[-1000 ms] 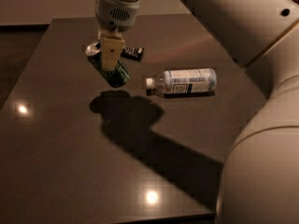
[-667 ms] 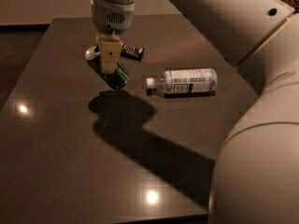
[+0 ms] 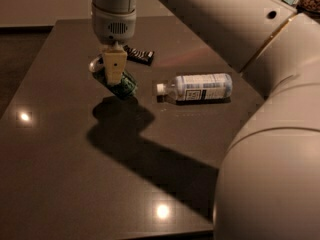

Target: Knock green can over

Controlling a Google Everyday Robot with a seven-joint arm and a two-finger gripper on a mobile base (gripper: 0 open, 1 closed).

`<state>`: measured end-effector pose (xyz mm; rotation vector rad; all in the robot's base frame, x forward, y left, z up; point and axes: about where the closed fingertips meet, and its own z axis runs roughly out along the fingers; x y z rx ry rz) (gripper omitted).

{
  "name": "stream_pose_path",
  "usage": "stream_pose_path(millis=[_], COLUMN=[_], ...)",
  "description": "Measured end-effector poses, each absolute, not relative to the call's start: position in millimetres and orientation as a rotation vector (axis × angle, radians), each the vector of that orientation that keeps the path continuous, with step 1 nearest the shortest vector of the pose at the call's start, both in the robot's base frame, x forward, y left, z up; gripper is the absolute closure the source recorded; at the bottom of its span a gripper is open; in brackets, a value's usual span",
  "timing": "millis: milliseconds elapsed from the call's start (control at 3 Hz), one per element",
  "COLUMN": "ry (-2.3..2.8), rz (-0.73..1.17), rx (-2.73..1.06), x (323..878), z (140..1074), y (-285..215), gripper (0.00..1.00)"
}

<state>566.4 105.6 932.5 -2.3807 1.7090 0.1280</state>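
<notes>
The green can [image 3: 123,86] is above the dark table [image 3: 60,149], left of the middle. It leans steeply, with its silver top [image 3: 95,64] up and to the left and its green body down and to the right. My gripper [image 3: 114,68] comes down from above, sits right over the can and covers its middle. The gripper touches the can or is pressed against it.
A clear plastic bottle [image 3: 197,87] with a white-blue label lies on its side just right of the can. A small dark flat object [image 3: 138,55] lies behind the gripper. My large arm [image 3: 270,109] fills the right side. The arm's shadow falls across the table centre.
My gripper has moved slightly left and down over the can. The can stays tilted beneath it. The bottle has not moved.
</notes>
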Motion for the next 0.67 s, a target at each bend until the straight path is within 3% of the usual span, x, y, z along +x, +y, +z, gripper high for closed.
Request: stream_pose_path(millis=[333, 667], ry=[1.704, 1.708], rz=[0.115, 0.114], rx=[-2.408, -2.427], x=[564.6, 563.2], z=[926.1, 918.4], y=[108.0, 108.6], gripper=[0.10, 0.00])
